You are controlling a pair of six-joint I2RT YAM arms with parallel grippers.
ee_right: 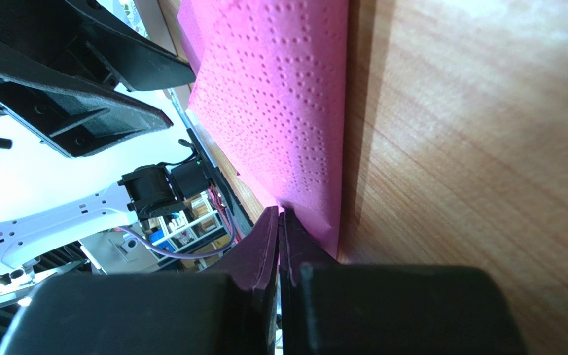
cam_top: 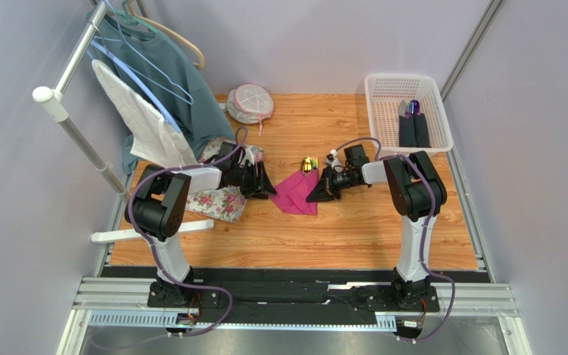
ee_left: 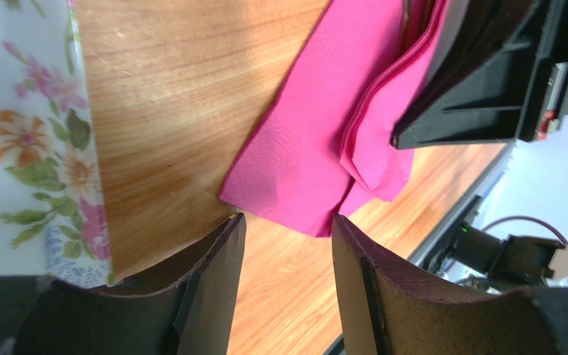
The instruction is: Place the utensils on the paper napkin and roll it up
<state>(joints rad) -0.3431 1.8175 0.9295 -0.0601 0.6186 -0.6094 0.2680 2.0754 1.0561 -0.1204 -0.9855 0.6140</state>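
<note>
The magenta paper napkin lies on the wooden table between both arms, partly folded over on itself. The gold utensils lie bunched in its fold, with their heads sticking out past its far corner. I cannot tell fork from spoon. My right gripper is shut, pinching the napkin's right edge between its fingertips. My left gripper is open and empty at the napkin's left corner. In the left wrist view the napkin sits just past the gripper, with the right gripper behind.
A floral-print cloth lies under the left arm and shows in the left wrist view. A rack with a white towel and hung clothes stands back left. A white basket holds dark purple-tipped items. A mesh pouch lies at the back.
</note>
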